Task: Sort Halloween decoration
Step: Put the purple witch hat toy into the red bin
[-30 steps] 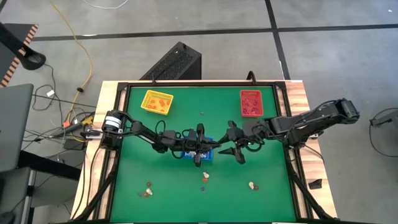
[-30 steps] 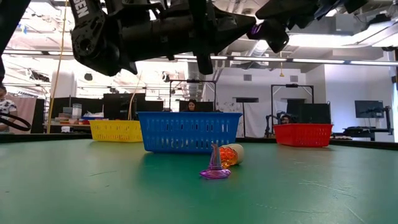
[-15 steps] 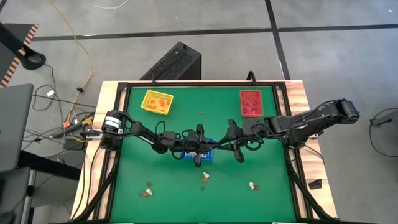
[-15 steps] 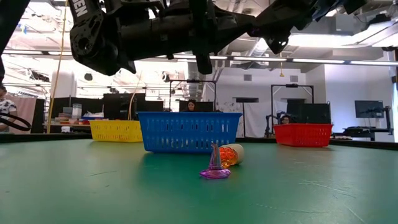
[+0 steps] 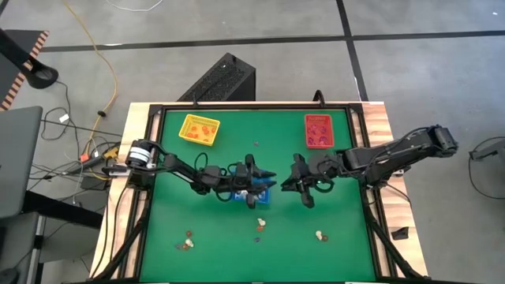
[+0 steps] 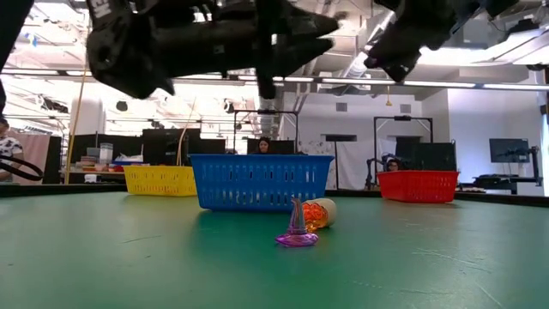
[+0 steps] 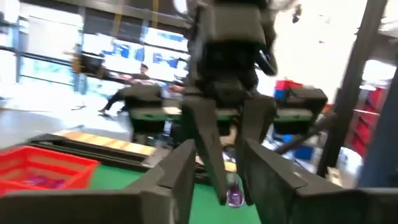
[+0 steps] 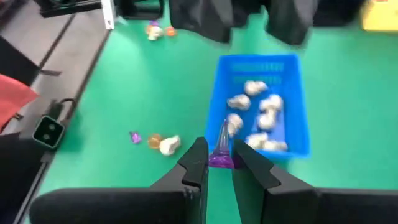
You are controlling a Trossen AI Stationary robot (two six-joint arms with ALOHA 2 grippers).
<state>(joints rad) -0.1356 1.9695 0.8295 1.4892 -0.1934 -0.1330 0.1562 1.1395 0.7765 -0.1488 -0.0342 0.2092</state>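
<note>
My right gripper (image 8: 219, 148) is shut on a small purple witch-hat trinket (image 8: 221, 152), in the air at the right end of the blue tray (image 8: 292, 106). That tray holds several whitish trinkets (image 8: 261, 112). My left gripper (image 7: 217, 149) faces it from the left over the blue tray (image 5: 256, 196); its fingers stand open on either side of the right gripper's tips, touching nothing. Loose trinkets lie on the green mat: a purple hat (image 6: 297, 232) beside an orange one (image 6: 319, 213), and others (image 5: 186, 243) near the front. My right gripper pinches the purple hat at its wide brim end (image 8: 219, 162) between its two fingers. The hat's pointed tip (image 8: 222, 129) sticks out forward past the fingertips. The fingers come from the table's right side, slanting down. The hat is lifted clear of mat and tray.
A yellow tray (image 5: 199, 129) stands at the far left and a red tray (image 5: 318, 131) at the far right, both holding trinkets. More loose pieces lie at the front middle (image 5: 260, 226) and front right (image 5: 319, 235). A raised black frame (image 5: 158, 110) edges the mat.
My right gripper, wide open a second ago, has shut on the purple hat in front of the left gripper. My left gripper, shut then, has opened and let the hat go. Both arms have kept their places over the blue tray.
</note>
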